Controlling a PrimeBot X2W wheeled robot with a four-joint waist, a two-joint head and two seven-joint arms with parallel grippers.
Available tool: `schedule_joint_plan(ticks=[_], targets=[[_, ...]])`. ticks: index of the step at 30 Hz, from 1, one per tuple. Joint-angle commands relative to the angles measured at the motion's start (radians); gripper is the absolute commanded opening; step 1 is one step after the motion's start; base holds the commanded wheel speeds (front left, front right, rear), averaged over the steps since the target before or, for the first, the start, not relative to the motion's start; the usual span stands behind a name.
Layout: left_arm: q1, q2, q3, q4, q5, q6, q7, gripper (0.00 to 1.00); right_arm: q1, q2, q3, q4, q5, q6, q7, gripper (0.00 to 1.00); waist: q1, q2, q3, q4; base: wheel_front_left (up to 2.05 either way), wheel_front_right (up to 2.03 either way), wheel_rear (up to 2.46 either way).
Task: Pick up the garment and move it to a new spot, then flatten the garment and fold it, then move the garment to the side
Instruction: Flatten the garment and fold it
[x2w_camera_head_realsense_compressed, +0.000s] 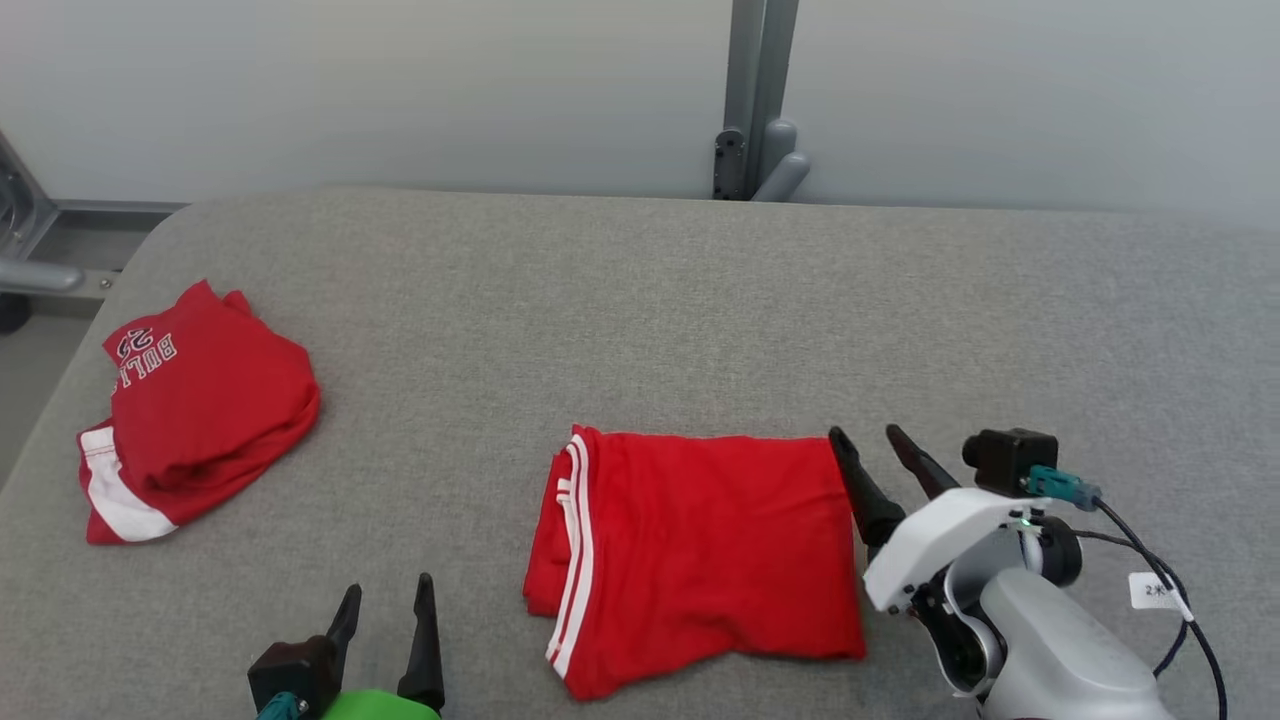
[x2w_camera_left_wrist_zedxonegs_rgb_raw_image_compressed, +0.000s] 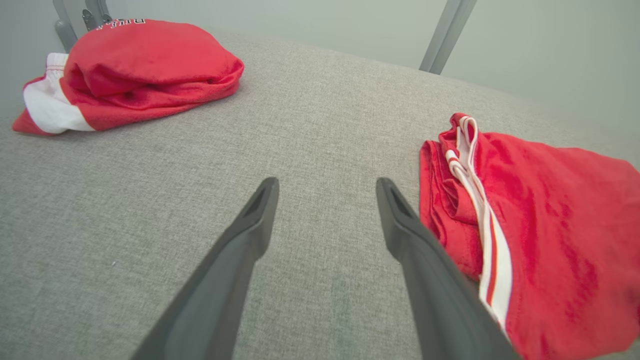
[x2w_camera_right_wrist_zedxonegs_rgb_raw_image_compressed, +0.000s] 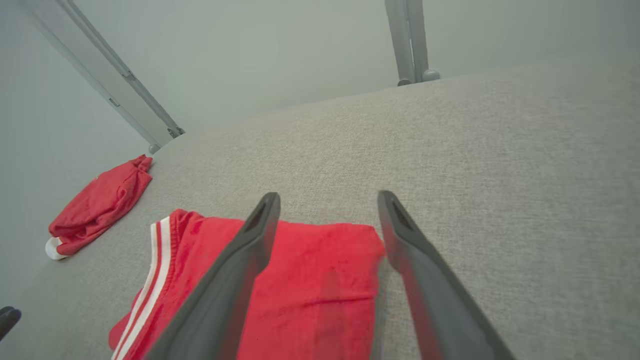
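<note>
Shorts, red with white stripes down their left side, lie folded flat near the bench's front edge, a little right of its middle. We see our right claw open at their right edge, its far corner lying between the two fingers. In the right wrist view that claw has one finger over the shorts and the other over bare grey cloth. It seems to hang just above the fabric, though we cannot tell whether a fingertip touches it.

Our left claw is open too and holds nothing, low at the front edge, left of the shorts and apart from them. From its own wrist view the claw points across bare bench, with the shorts just beside its right finger.

A second red garment, a bundled jersey with white trim and lettering, sits by the left edge, well apart from the shorts.
</note>
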Motion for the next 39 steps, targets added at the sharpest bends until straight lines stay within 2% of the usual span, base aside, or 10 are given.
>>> schedule_joint_plan(ticks=[1,5,10,16,23,39], targets=[[0.01,0.003,0.007,-0.006,0.008,-0.002,0.0,1.0,0.018,-0.011,-0.018,0.004,-0.042,0.0,-0.008,1.0,0.0,0.0,-0.016,-0.031,0.0,0.0,0.0],[0.016,0.003,0.027,-0.015,0.024,0.0,0.0,1.0,0.068,-0.014,-0.132,-0.046,-0.151,0.0,-0.008,1.0,0.0,0.0,-0.02,-0.062,0.0,0.0,0.0],[0.025,0.003,0.05,-0.018,0.046,-0.001,0.0,1.0,0.15,0.014,-0.271,-0.139,-0.266,0.0,-0.008,1.0,0.0,0.0,-0.028,-0.101,0.0,0.0,0.0],[0.029,0.003,0.075,-0.019,0.068,-0.008,0.0,1.0,0.223,0.044,-0.363,-0.207,-0.368,0.0,-0.009,1.0,0.0,0.0,-0.04,-0.145,0.0,0.0,0.0],[0.043,0.003,0.099,-0.027,0.086,-0.011,0.0,1.0,0.292,0.071,-0.415,-0.258,-0.432,0.0,-0.009,1.0,0.0,0.0,-0.055,-0.181,0.0,0.0,0.0],[0.069,0.003,0.118,-0.058,0.1,-0.005,0.0,1.0,0.355,0.086,-0.436,-0.305,-0.481,0.0,-0.009,1.0,0.0,0.0,-0.063,-0.203,0.0,0.0,0.0]])
